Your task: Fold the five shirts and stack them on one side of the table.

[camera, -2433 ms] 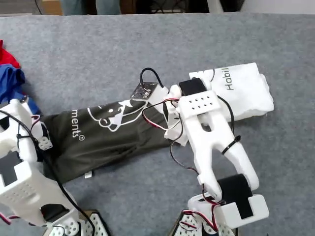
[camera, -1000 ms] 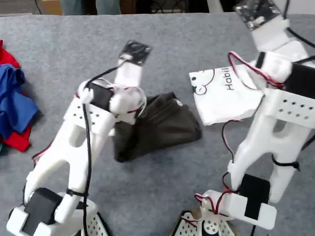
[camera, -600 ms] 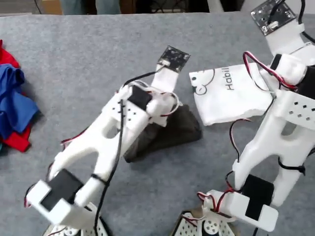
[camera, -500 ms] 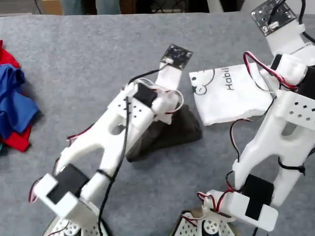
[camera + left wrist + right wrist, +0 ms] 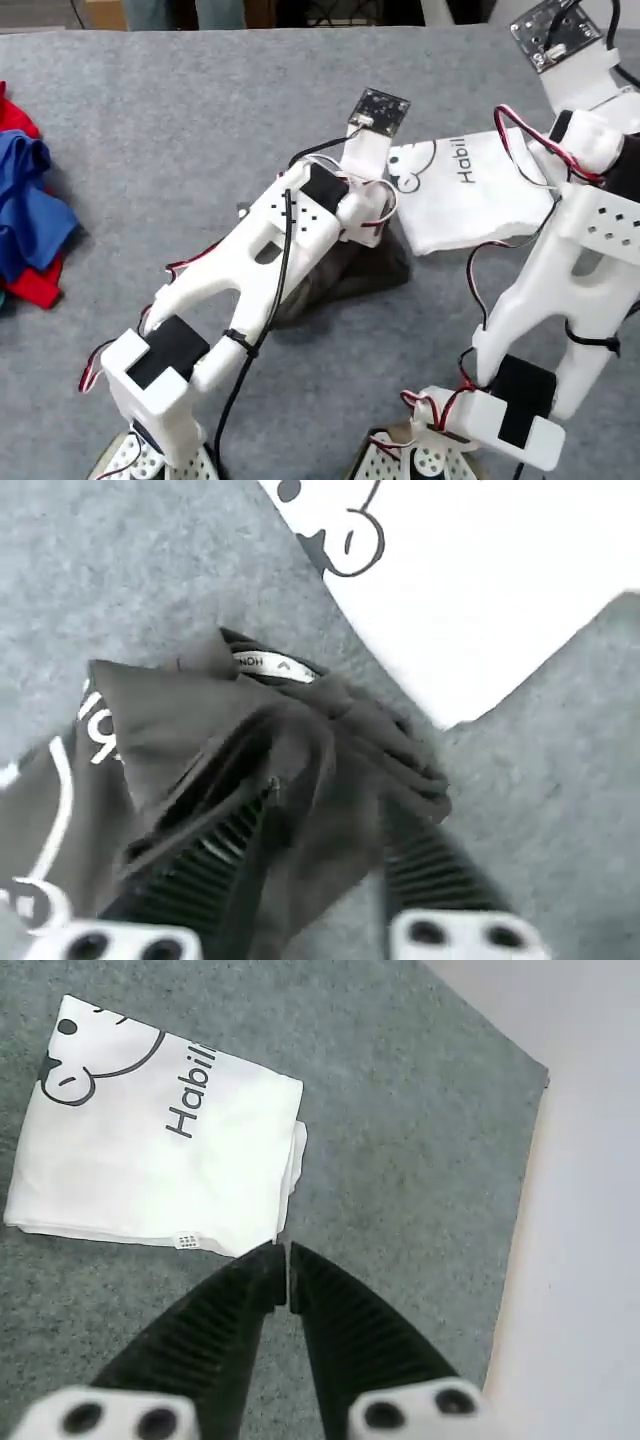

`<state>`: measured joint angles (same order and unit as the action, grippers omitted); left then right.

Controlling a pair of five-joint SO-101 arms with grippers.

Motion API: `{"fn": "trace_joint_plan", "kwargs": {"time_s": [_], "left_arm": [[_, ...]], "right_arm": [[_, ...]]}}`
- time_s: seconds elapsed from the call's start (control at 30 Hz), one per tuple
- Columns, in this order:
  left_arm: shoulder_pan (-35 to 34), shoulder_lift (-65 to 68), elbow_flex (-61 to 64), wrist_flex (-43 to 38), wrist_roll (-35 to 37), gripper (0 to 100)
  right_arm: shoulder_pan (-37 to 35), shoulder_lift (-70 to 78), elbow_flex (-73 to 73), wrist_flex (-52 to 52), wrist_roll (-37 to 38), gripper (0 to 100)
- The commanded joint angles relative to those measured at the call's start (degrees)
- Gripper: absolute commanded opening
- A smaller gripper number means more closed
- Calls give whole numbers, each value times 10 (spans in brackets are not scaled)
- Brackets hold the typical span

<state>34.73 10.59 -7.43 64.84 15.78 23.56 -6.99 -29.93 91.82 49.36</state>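
Note:
A dark shirt (image 5: 180, 720) with white print hangs bunched between the fingers of my left gripper (image 5: 335, 792), which is partly open around it. In the high view the left arm (image 5: 290, 230) stretches across the middle of the table, and the dark shirt (image 5: 350, 272) trails under its wrist, its edge touching the folded white shirt (image 5: 470, 190). That white shirt (image 5: 150, 1125) lies flat below my right gripper (image 5: 286, 1253), which hangs shut and empty above the shirt's outer edge. The right arm (image 5: 590, 220) stands raised at the right side.
A heap of red and blue shirts (image 5: 25, 215) sits at the table's left edge. The grey mat's edge (image 5: 530, 1120) runs just beyond the white shirt, with pale floor past it. Both arm bases (image 5: 440, 450) stand at the near edge.
The left arm swung right, dragging the dark shirt from the table's middle up against the white shirt. The right arm lifted off the dark shirt earlier and has since stayed raised.

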Motion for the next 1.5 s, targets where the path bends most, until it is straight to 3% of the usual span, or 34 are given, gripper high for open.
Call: {"fn": "trace_joint_plan", "kwargs": {"time_s": [0.0, 0.17, 0.27, 0.37, 0.53, 0.67, 0.73, 0.87, 1.0, 1.1, 1.23, 1.47], "left_arm": [[-9, -14, -47, 31, 67, 337], [-105, -42, -148, 123, 69, 287], [-208, -61, -205, 165, 48, 162], [-302, -65, -222, 196, -41, 19], [-429, -70, -164, 283, -121, 30], [-504, -88, -81, 285, -134, 28], [-523, -122, -33, 280, -157, 28], [-545, -225, 124, 186, -167, 28], [-534, -328, 312, 72, -164, 28], [-514, -378, 415, 37, -162, 29], [-488, -396, 486, 34, -162, 29], [-489, -396, 502, 33, -162, 29]], "right_arm": [[-40, -16, 0, -27, -6, 22], [-99, 12, 38, -41, -91, 22], [-171, 27, 57, -3, -95, 22], [-279, 56, 78, 37, -97, 22], [-455, 156, 105, 32, -173, 22], [-521, 260, 105, -26, -232, 22], [-527, 305, 104, -57, -255, 22], [-510, 379, 65, -70, -265, 22], [-462, 441, 0, -67, -262, 22], [-415, 476, -46, -67, -261, 21], [-350, 509, -117, -67, -260, 21], [-281, 574, -298, -72, -260, 21]]}}
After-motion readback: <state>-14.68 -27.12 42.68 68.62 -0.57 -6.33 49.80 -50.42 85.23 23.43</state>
